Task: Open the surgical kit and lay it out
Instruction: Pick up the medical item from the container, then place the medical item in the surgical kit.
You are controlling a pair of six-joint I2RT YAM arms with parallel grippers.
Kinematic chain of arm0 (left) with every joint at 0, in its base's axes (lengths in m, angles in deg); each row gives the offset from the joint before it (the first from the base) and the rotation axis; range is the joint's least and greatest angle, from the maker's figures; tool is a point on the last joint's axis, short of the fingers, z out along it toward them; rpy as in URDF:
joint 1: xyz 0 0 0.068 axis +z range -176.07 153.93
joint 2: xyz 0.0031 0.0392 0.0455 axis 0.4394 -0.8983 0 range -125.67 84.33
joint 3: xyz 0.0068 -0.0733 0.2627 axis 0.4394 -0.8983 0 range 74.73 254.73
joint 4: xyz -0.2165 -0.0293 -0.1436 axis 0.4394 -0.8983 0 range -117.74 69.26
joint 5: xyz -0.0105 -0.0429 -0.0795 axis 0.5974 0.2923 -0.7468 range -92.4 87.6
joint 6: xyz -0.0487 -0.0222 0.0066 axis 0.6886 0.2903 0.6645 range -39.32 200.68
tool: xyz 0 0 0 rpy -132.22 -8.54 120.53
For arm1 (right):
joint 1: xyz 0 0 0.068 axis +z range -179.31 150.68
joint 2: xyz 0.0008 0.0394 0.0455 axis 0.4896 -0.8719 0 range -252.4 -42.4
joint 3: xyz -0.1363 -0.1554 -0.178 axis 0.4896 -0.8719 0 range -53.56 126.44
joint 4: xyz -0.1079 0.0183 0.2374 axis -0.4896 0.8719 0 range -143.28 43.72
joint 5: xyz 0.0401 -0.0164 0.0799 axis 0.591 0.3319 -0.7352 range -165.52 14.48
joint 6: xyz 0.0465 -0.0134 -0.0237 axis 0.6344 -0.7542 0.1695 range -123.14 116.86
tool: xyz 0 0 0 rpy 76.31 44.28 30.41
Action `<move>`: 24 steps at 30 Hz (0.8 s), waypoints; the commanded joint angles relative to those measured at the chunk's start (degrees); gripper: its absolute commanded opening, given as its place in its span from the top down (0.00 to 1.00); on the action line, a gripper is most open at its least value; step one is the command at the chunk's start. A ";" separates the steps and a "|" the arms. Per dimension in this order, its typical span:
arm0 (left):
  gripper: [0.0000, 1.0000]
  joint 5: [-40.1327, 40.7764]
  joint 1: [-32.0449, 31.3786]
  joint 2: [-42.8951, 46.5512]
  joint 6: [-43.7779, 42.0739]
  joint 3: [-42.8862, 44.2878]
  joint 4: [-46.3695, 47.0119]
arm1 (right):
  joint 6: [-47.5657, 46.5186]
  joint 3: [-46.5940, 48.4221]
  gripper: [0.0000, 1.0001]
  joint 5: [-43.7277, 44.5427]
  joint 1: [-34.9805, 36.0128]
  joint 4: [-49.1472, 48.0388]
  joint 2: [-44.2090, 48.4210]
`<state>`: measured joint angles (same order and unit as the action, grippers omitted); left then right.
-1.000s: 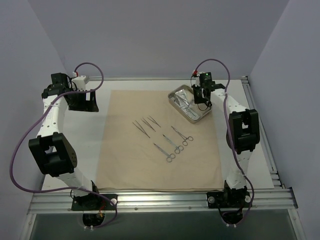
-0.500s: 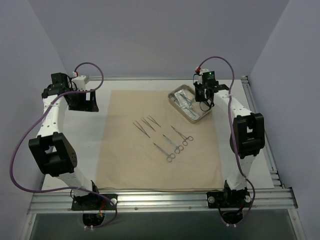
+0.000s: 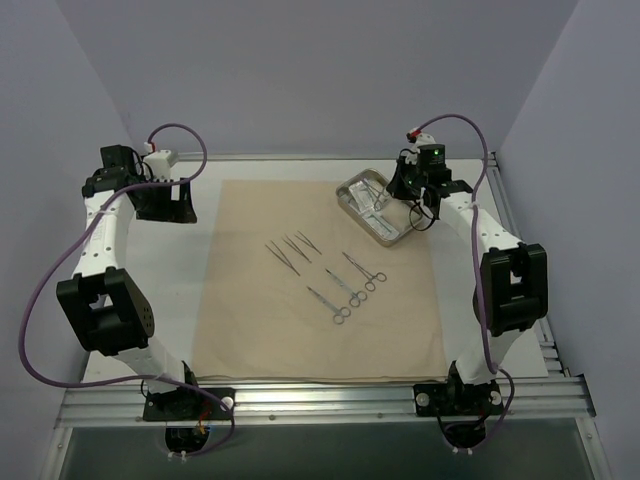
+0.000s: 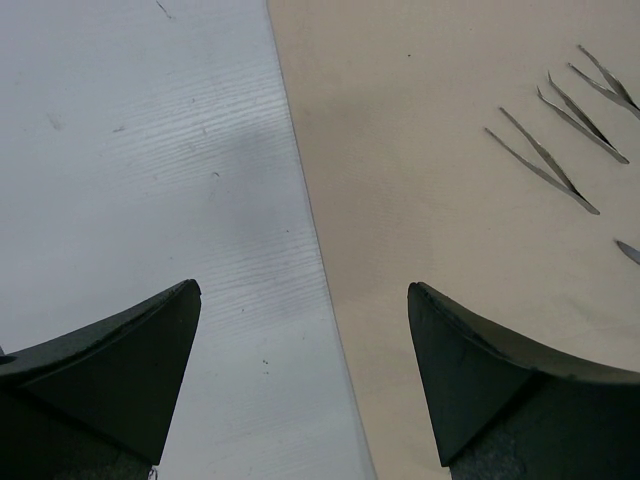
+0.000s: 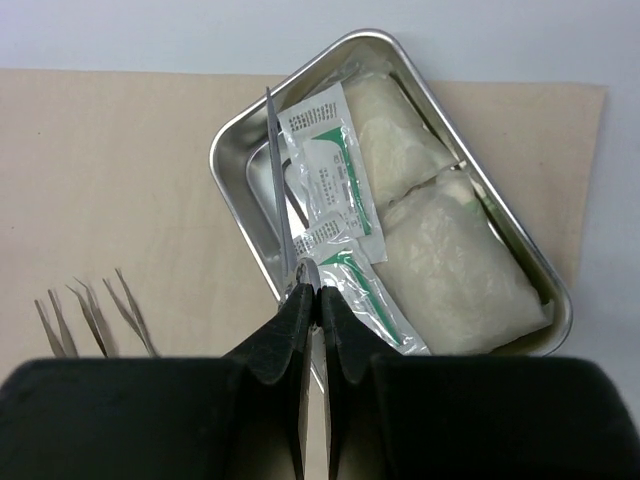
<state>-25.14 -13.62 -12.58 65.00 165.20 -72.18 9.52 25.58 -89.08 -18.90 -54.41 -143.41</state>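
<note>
**Reader:** Which fixtures does this figure show around the work?

**Operator:** (a) My table (image 4: 150, 150), white. In the left wrist view its surface shows fine parallel ribbing, a few dark specks and a short scratch at the far edge. (b) Front rail (image 3: 330, 400), slotted aluminium, along the near edge of my table in the overhead view. (c) Side rail (image 3: 562, 362), the same metal, along the right edge.

**Reader:** And beyond the rails?

**Operator:** (d) Back wall (image 3: 300, 70), (e) left wall (image 3: 40, 150) and (f) right wall (image 3: 595, 150), all plain pale lavender-grey, enclose my bench on three sides. (g) A dark glossy panel (image 3: 330, 450) lies below the front rail.
</note>
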 commanded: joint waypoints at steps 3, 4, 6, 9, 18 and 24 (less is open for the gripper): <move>0.06 -1.51 0.30 3.30 -0.84 0.75 0.55 | 5.87 -2.67 1.00 -6.47 -0.57 -5.55 4.33; 0.06 -1.60 0.30 3.21 -0.84 0.67 0.46 | 6.40 -3.02 1.00 -7.17 -0.57 -5.90 4.68; 0.06 -1.78 0.38 3.21 -0.84 0.58 0.55 | 8.24 -4.51 1.00 -8.84 -0.48 -7.22 5.91; 0.06 -1.87 0.30 3.30 -0.84 0.58 0.55 | 10.71 -6.97 1.00 -10.26 -0.13 -8.72 8.19; 0.06 -3.01 0.30 4.70 -0.67 -0.04 0.64 | 12.99 -11.19 1.00 -10.25 0.39 -10.03 12.06; 0.06 -3.45 0.30 6.02 -0.84 -1.18 0.64 | 16.95 -13.48 1.00 -11.05 4.08 -12.32 14.87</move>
<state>-26.85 -13.62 -9.78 65.00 164.29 -72.16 23.69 12.66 -98.44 -17.24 -63.04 -132.62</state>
